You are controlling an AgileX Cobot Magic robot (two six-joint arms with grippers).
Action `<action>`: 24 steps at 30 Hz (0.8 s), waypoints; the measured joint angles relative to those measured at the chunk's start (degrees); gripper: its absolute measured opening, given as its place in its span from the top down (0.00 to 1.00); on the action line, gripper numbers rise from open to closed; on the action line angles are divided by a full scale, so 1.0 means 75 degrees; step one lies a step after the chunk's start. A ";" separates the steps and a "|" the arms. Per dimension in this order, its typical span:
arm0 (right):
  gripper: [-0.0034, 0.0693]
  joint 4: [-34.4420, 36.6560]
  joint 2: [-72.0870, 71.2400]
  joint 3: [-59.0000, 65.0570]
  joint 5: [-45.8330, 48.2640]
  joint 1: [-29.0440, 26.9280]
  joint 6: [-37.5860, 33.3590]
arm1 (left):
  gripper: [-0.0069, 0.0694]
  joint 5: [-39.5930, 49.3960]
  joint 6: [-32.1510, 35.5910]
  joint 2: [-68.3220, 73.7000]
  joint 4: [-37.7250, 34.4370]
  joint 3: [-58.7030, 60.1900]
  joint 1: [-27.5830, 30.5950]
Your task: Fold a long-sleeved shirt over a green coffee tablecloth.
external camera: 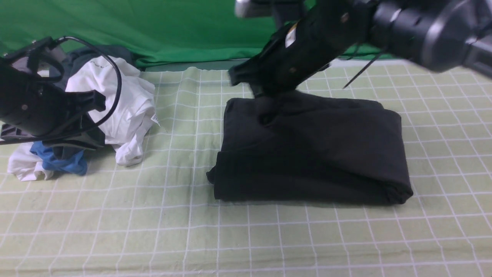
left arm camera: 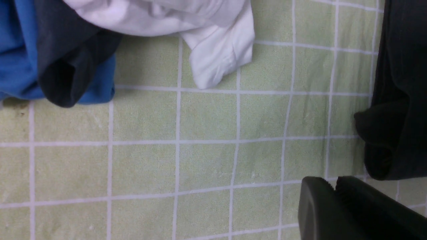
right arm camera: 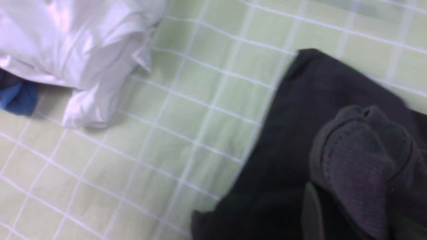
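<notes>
The long-sleeved shirt (external camera: 311, 150) lies folded on the green coffee tablecloth (external camera: 153, 231), under my right fingers (right arm camera: 312, 213), which pinch a bunched fold. My left fingers (left arm camera: 317, 210) are closed on nothing.

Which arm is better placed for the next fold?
Right, probably: right gripper is at the far edge of the long-sleeved shirt, seemingly pinching it. Left gripper hangs shut and empty beside the white shirt.
</notes>
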 joint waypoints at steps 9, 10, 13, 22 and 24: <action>0.59 0.0134 0.0897 0.0000 -0.0504 0.0368 0.0009 | 0.83 0.0000 0.0101 0.0006 -0.0129 0.0000 0.0002; 0.54 0.0175 0.0904 0.0000 -0.0473 0.0368 0.0009 | 0.83 0.0000 0.0104 0.0006 -0.0199 0.0000 0.0002; 0.40 0.0207 0.0818 -0.0071 -0.0072 0.0361 -0.0045 | 0.83 0.0000 0.0138 0.0006 -0.0455 0.0000 0.0002; 0.34 -0.0247 -0.0643 -0.0599 0.3524 -0.0323 -0.1647 | 0.74 -0.0048 0.0145 0.0008 -0.0542 0.0000 -0.1328; 0.34 -0.0468 -0.1048 -0.0391 0.3923 -0.0525 -0.1753 | 0.71 -0.0083 0.0060 0.0008 -0.0273 0.0000 -0.1815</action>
